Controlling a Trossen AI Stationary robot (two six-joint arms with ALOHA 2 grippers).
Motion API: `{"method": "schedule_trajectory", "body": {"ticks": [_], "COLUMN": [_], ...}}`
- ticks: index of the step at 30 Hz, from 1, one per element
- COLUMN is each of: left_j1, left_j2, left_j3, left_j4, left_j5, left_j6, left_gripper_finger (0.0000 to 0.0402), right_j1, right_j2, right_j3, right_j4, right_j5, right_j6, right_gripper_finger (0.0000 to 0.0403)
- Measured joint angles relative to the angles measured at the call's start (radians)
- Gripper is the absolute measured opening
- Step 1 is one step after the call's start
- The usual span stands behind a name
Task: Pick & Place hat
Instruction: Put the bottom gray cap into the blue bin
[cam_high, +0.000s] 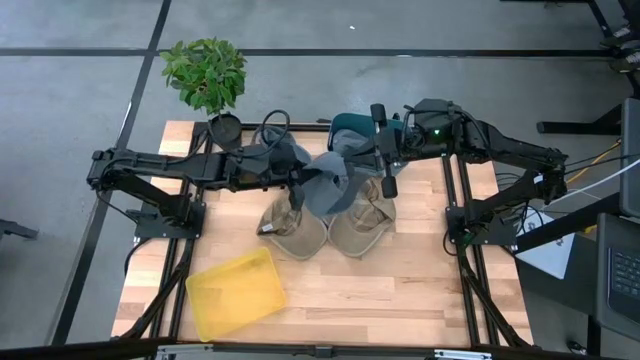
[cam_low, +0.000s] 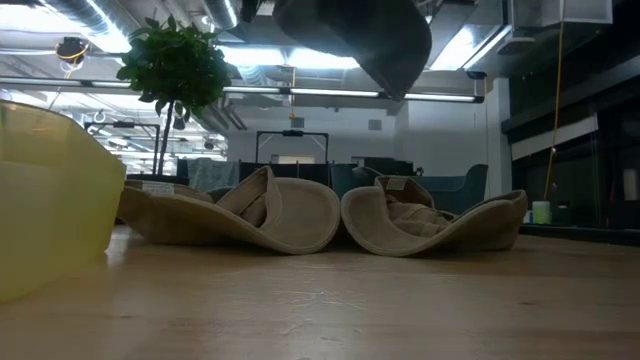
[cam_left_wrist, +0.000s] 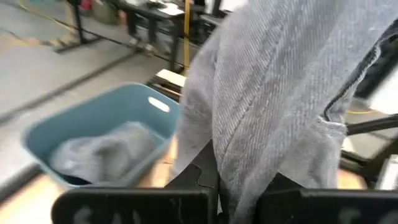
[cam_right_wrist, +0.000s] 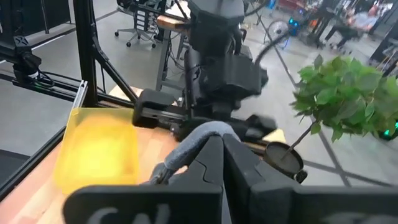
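A grey hat (cam_high: 325, 185) hangs in the air between both grippers, above two tan hats. In the low view the grey hat (cam_low: 350, 35) is clear of the table. My left gripper (cam_high: 298, 188) reaches in from the table's left and is shut on the grey cloth (cam_left_wrist: 280, 81). My right gripper (cam_high: 352, 168) comes from the right and is shut on the hat's other side (cam_right_wrist: 199, 134). The left tan hat (cam_high: 295, 232) and the right tan hat (cam_high: 360, 225) lie side by side on the table with their brims curled up (cam_low: 290, 215) (cam_low: 430, 222). My left gripper (cam_left_wrist: 233, 186) pinches a hanging fold of the grey hat's cloth (cam_left_wrist: 249, 155) between its two fingers, which reach in level from the table's left. The hat is lifted clear. My right gripper (cam_right_wrist: 214, 140) pinches a rolled edge of the grey hat (cam_right_wrist: 186, 144) between its two fingers, level from the table's right.
A yellow bin (cam_high: 235, 292) stands near the table's near-left corner. A teal bin (cam_high: 350, 128) sits at the far edge, with grey cloth inside it (cam_left_wrist: 99, 152). A potted plant (cam_high: 205, 75) stands at the far left. Bare wood lies near the front edge (cam_high: 400, 300).
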Motion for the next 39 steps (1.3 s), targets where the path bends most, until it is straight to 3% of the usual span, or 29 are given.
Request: {"method": "schedule_trajectory", "body": {"ticks": [10,18,20,23,27,33,39], "left_j1": [-0.043,-0.060,-0.060,-0.058,-0.054,-0.052,-0.052], "left_j2": [-0.015,-0.040,-0.049,-0.061,-0.061,-0.061,-0.061], "left_j3": [0.000,0.000,0.000,0.000,0.000,0.000,0.000], "left_j4": [0.001,-0.006,-0.010,-0.010,-0.009,0.044,0.089], "left_j5": [-0.294,-0.356,-0.319,-0.181,-0.024,0.047,0.116], "left_j6": [0.265,0.506,0.554,0.637,0.721,0.748,0.825], "left_gripper_finger": [0.0006,0.0006,0.0006,0.0005,0.0006,0.0006,0.0006], "right_j1": [0.000,-0.004,-0.010,-0.022,-0.046,-0.060,-0.060], "right_j2": [0.000,0.000,0.000,0.004,0.021,0.073,0.128], "right_j3": [0.000,0.000,0.000,0.000,0.000,0.000,0.000], "right_j4": [-0.089,-0.203,-0.209,-0.207,-0.205,-0.185,-0.145], "right_j5": [0.011,0.104,0.103,0.094,-0.002,-0.145,-0.295], "right_j6": [0.098,0.162,0.182,0.210,0.234,0.279,0.279], "right_gripper_finger": [0.0031,0.0089,0.0112,0.0152,0.0209,0.0278,0.0305]}}
